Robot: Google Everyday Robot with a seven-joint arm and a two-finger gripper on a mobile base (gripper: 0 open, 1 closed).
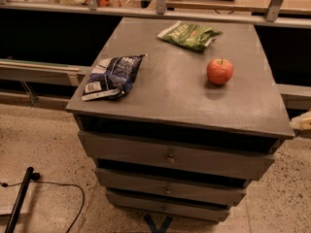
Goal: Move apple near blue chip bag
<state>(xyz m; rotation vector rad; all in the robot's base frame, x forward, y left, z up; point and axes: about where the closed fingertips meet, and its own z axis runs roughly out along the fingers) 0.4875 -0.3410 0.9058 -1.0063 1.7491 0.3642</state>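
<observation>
- Gripper [302, 122]: only a pale tip shows at the right edge, just beside the front right corner of the cabinet [175, 98]; whether it is spread or closed cannot be told.
- Left of it and farther back, the apple [219, 71] stands on the cabinet top, apart from it.
- Beyond the apple lies the green snack bag [190, 34].
- Far to its left lies the blue chip bag [112, 76], well apart from the apple.

Apple [219, 71]: red-orange, paler yellowish flecks.
Blue chip bag [112, 76]: dark navy, glossy, white lettering, white label patch.
Snack bag [190, 35]: green, white lettering.
Cabinet [175, 93]: plain matt grey top and drawer fronts, dark gaps between.
Floor [43, 140]: beige, dark-speckled.
Cable [73, 200]: black.
Gripper [302, 122]: pale cream, at the right edge of view, by the cabinet's front right corner.
</observation>
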